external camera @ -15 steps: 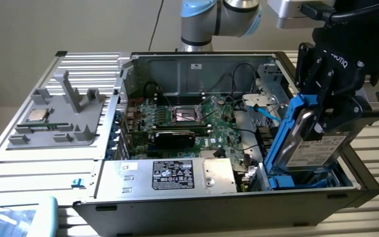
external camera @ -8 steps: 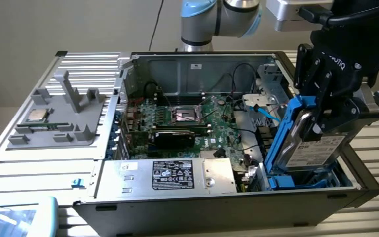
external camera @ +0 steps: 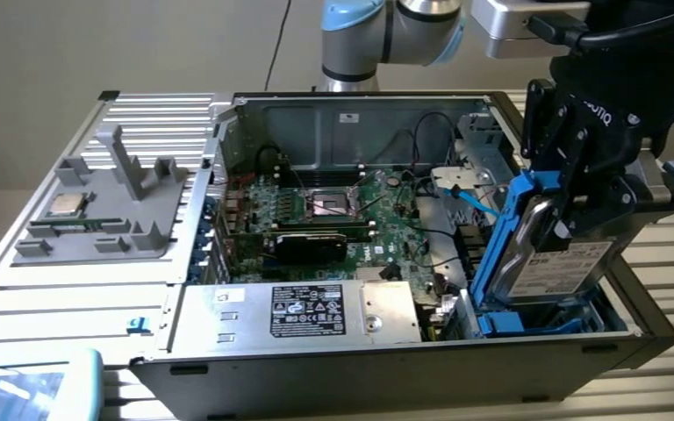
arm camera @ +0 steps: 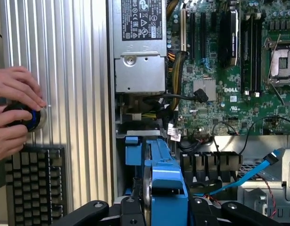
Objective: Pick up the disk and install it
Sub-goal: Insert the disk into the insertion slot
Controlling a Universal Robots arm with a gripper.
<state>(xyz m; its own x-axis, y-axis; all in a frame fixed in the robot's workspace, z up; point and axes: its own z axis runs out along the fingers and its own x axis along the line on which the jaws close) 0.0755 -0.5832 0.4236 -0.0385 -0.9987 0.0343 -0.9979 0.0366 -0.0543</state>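
Exterior view: black gripper (external camera: pixel 569 210) part-closed, silver-grey disk in blue plastic carrier (external camera: pixel 551 263) clamped upright between jaws. Pickup done; seating in blue bay (external camera: pixel 525 323) below jaws apparently left.

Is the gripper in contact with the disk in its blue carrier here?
Touching. The exterior view shows the gripper clamped around the upper part of the upright disk, above its white label, with no gap between them.
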